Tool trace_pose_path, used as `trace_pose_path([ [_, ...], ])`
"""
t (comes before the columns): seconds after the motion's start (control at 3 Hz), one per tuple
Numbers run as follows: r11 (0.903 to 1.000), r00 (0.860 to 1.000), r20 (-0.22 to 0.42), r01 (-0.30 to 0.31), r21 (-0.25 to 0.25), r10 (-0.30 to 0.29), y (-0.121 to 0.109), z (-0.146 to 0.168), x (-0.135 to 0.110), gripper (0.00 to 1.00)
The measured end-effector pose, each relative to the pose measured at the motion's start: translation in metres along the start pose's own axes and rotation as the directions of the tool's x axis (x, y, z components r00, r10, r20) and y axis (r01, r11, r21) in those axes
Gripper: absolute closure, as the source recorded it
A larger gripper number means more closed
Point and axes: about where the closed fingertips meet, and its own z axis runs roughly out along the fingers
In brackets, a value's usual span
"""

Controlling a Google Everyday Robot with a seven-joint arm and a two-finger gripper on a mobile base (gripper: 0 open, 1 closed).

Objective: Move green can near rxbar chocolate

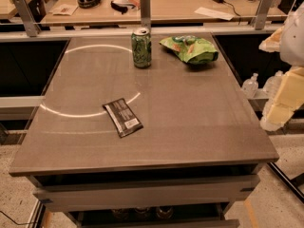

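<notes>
The green can stands upright at the far middle of the grey table. It has a mottled green side and a silver top with a pull tab. The rxbar chocolate lies flat at the near left of the table, black with a white label patch at its near end. It is well apart from the can, roughly two to three can heights nearer to me. My gripper is at the right edge of the view, off the table's right side, on the cream-and-white arm. It holds nothing that I can see.
A crumpled green chip bag lies just right of the can. A rail with metal posts runs behind the table, with a cluttered desk beyond. Plastic bottles sit low to the right of the table.
</notes>
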Motion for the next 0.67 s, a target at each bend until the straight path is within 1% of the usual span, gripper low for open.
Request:
trace_pose_path([
  [0.33, 1.0000, 1.000, 0.000, 0.000, 0.000, 0.000, 0.0000, 0.0000, 0.0000, 0.00],
  [0.67, 0.9997, 0.999, 0.045, -0.016, -0.020, 0.017, -0.0020, -0.0021, 0.0008, 0.00],
])
